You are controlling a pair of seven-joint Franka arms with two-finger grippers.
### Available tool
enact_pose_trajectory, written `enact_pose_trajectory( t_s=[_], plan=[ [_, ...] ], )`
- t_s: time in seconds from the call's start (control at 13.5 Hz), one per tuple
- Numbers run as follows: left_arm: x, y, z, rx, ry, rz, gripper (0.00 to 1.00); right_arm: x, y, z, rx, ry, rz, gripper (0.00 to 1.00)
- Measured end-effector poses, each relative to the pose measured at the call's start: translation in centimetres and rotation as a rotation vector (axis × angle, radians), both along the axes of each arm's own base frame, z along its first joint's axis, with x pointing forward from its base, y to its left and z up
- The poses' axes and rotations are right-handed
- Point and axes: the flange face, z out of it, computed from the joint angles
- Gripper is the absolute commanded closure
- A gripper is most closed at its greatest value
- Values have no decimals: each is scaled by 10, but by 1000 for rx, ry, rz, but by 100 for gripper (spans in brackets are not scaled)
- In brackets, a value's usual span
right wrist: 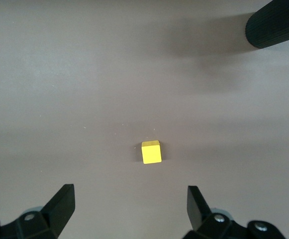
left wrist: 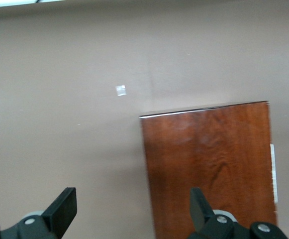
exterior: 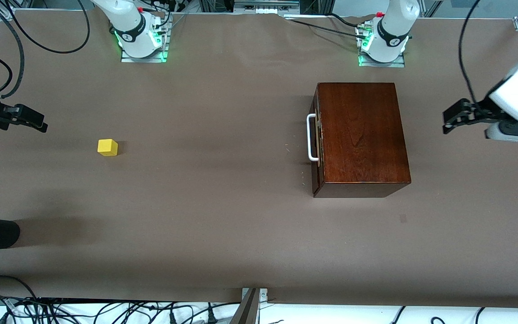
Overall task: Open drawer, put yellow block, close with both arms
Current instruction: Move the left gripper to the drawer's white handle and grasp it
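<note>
Brown table [exterior: 223, 216]; yellow block [exterior: 107, 147], wooden box [exterior: 361, 135]

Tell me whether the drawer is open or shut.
Shut. The drawer front sits flush with the wooden box, its white handle close against it, and no pale interior shows.

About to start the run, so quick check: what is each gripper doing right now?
Left gripper: open, holding nothing, up beside the wooden box.
Right gripper: open, holding nothing, over the table near the yellow block.
</note>
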Motion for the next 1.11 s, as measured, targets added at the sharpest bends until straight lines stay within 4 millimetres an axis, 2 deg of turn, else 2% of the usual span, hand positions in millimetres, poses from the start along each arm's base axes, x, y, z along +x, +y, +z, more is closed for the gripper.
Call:
enact_pose_trajectory(
  t_s=[0.22, 0.44, 0.81, 1.11],
  plan=[
    [-2, -64, -22, 10, 35, 2, 0, 0, 0, 0, 0, 0, 0, 0],
    [-10, -144, -56, 46, 75, 7, 0, 0, 0, 0, 0, 0, 0, 0],
    [-49, -269, -105, 124, 106, 2, 0, 0, 0, 0, 0, -1, 0, 0],
    [-73, -334, -168, 201, 133, -32, 0, 0, 0, 0, 0, -1, 0, 0]
  ],
)
